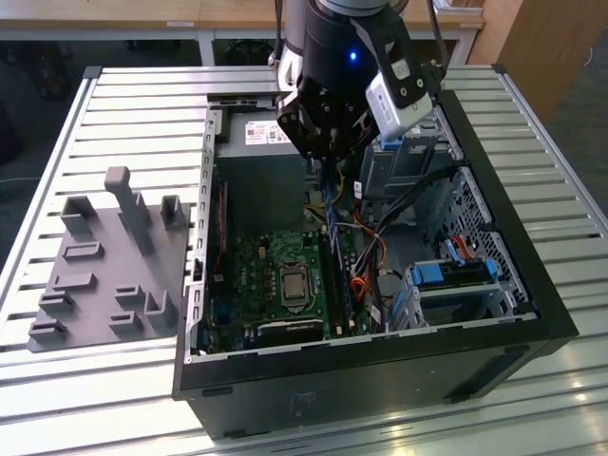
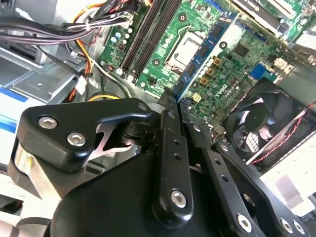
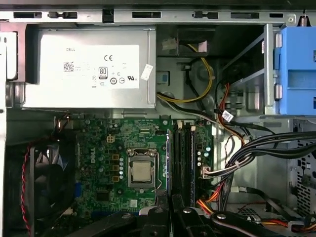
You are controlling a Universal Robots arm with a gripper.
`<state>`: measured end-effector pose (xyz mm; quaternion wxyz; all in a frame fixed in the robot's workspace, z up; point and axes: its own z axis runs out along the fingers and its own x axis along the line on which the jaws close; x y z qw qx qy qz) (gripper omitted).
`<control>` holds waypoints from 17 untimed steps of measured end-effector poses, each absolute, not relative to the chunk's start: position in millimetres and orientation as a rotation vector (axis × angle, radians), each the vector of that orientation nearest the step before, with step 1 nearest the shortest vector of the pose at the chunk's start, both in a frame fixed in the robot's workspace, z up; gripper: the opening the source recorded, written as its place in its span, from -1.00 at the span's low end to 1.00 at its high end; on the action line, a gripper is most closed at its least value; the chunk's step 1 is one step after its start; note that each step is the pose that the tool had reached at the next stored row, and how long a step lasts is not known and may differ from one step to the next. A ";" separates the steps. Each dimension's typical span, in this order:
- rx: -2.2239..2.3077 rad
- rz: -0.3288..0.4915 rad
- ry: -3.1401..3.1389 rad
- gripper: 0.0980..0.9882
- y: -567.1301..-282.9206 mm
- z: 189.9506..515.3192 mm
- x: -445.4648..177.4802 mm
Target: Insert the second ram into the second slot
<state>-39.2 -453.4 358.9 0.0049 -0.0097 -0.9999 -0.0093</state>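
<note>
1. Clamped gripper (image 2: 174, 98) on the second ram (image 2: 205, 54), fingers (image 2: 170, 143) closed against it.
2. Held ram on edge above motherboard (image 3: 108, 148), parallel to memory slots (image 3: 182, 153), unseated, inside case (image 1: 380, 353).

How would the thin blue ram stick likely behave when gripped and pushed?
Probably stiff: the second ram juts straight from the tool without sagging. Likely light for its length, being thin and flat. Possibly fragile: its bare circuit face looks unprotected, so hard sideways pushes seem risky.
</note>
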 end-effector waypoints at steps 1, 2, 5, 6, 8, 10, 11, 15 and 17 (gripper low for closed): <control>-0.035 -0.029 -3.131 -0.91 -453.4 358.5 -39.2; -0.036 -0.029 -3.131 -0.91 -453.4 358.1 -39.2; -0.037 -0.029 -3.131 -0.91 -454.5 356.3 -38.9; -0.037 -0.029 -3.131 -0.91 -455.2 355.8 -38.9; -0.037 -0.030 -3.131 -0.91 -456.8 354.7 -38.8; -0.036 -0.030 -3.131 -0.91 -458.2 353.5 -38.7; -0.037 -0.030 -3.131 -0.91 -458.7 352.9 -38.6; -0.036 -0.030 -3.131 -0.91 -459.6 349.8 -37.8; -0.036 -0.029 -3.131 -0.91 -459.8 348.3 -37.1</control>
